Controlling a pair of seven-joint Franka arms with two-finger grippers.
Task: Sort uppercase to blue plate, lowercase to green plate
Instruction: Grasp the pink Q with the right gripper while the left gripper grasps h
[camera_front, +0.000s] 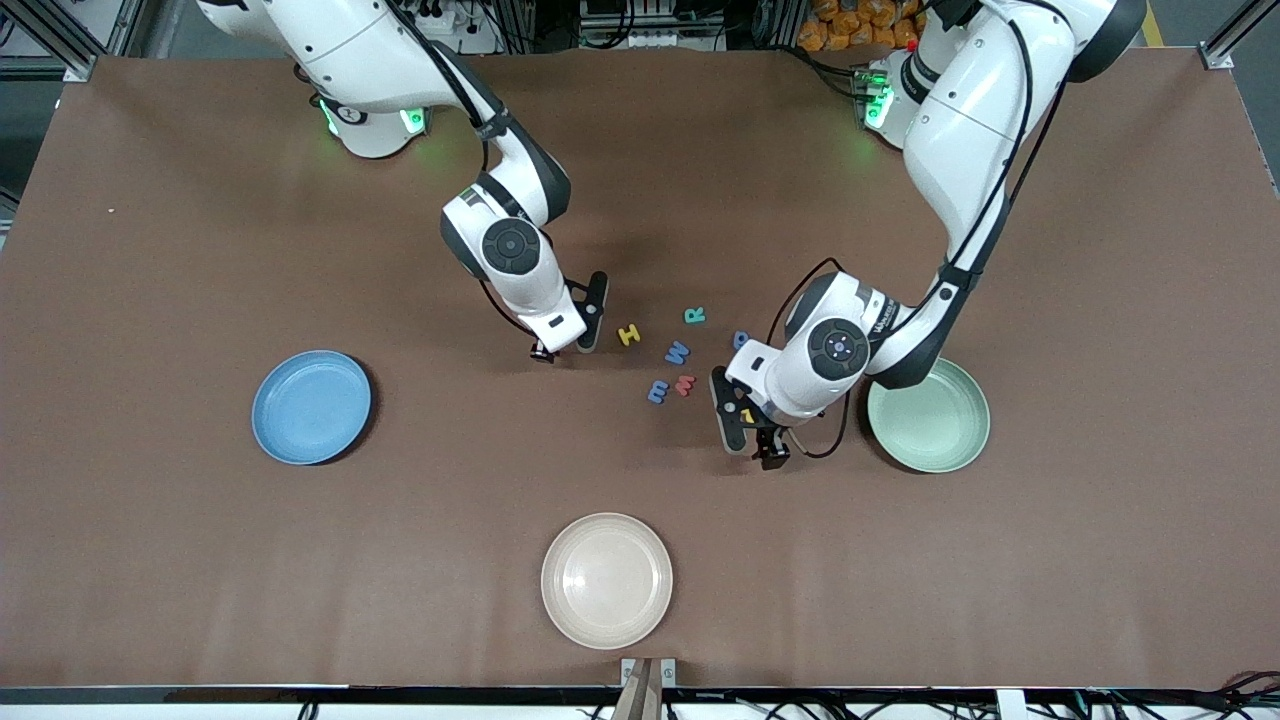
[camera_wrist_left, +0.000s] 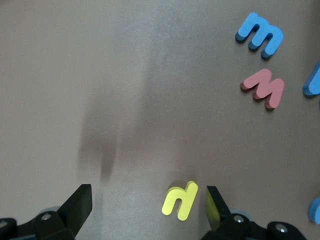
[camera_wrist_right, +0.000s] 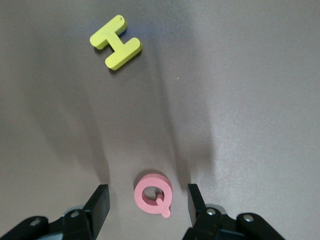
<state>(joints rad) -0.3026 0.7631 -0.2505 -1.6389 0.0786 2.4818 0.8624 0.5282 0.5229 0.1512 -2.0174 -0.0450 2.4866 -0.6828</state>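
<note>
Two white robot arms reach down over a brown, matte table strewn with small, thick foam letters. The right gripper (camera_wrist_right: 145, 200) is low over the table with its black fingers spread either side of a pink-red Q (camera_wrist_right: 153, 196), a rounded ring with a short tail; neither finger touches it. Just past that gripper's tips lies a yellow capital H (camera_wrist_right: 115, 41), blocky and flat. The left gripper (camera_wrist_left: 148, 202) is spread wide around a small yellow h (camera_wrist_left: 180, 199), which lies close to one finger. Ahead of it lie a blue m (camera_wrist_left: 260, 34) and a red m (camera_wrist_left: 264, 88). Among the letters between the two grippers are a blue W (camera_front: 677, 351) and a teal R (camera_front: 694, 315). The smooth, round blue plate (camera_front: 311, 406) lies well apart from the right gripper; the pale green plate (camera_front: 929, 416) lies beside the left gripper, partly under its arm
</note>
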